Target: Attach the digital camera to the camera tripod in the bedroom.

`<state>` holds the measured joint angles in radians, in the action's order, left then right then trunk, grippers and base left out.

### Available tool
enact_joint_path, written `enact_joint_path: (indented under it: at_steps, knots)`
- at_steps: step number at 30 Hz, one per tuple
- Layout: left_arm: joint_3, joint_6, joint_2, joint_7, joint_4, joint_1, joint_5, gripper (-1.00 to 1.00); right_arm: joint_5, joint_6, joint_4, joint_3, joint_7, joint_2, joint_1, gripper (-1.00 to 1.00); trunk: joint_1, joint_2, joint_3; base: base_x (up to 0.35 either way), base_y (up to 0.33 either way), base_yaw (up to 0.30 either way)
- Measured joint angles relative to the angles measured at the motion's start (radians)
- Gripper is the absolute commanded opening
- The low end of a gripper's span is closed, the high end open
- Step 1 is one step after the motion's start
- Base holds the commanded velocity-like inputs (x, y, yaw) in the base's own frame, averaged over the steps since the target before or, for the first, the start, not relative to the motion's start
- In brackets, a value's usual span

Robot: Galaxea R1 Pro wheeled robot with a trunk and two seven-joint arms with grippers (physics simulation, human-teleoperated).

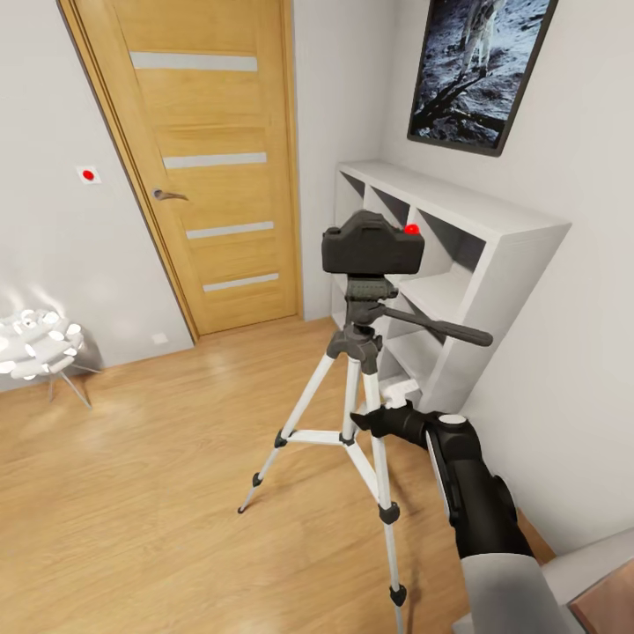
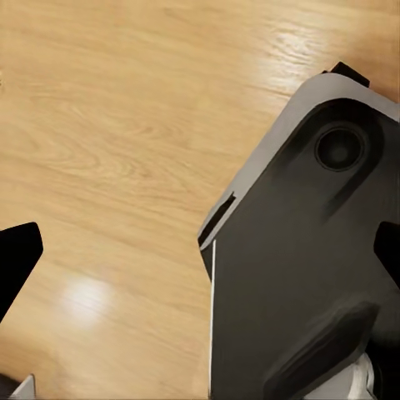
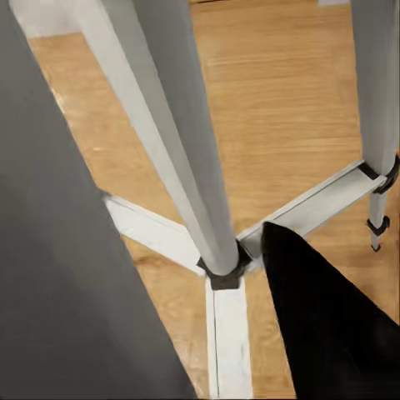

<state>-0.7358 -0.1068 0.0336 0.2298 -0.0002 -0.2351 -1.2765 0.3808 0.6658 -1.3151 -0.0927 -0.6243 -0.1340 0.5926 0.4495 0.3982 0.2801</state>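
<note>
Right pincer (image 1: pixel 374 421) low beside tripod (image 1: pixel 357 401) legs, jaw state unclear. Left pincer (image 2: pixel 17 267) over plank floor (image 2: pixel 125 125), state likewise unclear. Camera (image 1: pixel 372 244) seated on tripod head, red button up. Behind: white shelf (image 1: pixel 493 255), wooden door (image 1: pixel 211 158).

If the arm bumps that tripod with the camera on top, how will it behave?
Probably tippy: the digital camera sits high on the camera tripod, whose legs look thin. Its small feet on smooth wood might slide. The right gripper is close beside a leg, so a nudge seems likely.
</note>
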Motion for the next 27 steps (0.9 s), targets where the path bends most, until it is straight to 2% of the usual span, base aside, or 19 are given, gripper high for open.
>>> enact_joint_path:
  at_steps: [12,23,27]
  knots:
    - [-0.001,-0.005,-0.002,0.0,0.0,0.001,-0.015,1.0,0.0,0.001,0.0,-0.001,0.001,0.0,0.0,1.0,0.0,0.0,0.0,-0.028,0.0,0.0]
    - [-0.001,-0.01,-0.007,0.001,0.0,0.001,-0.015,1.0,0.0,0.001,0.0,-0.001,0.004,0.0,0.0,1.0,0.001,0.0,0.0,-0.284,0.0,0.0]
    - [-0.001,-0.01,-0.006,0.001,0.0,0.001,-0.016,1.0,-0.001,0.001,0.0,-0.001,0.004,0.0,0.0,1.0,0.0,0.0,0.0,-0.146,0.0,0.0]
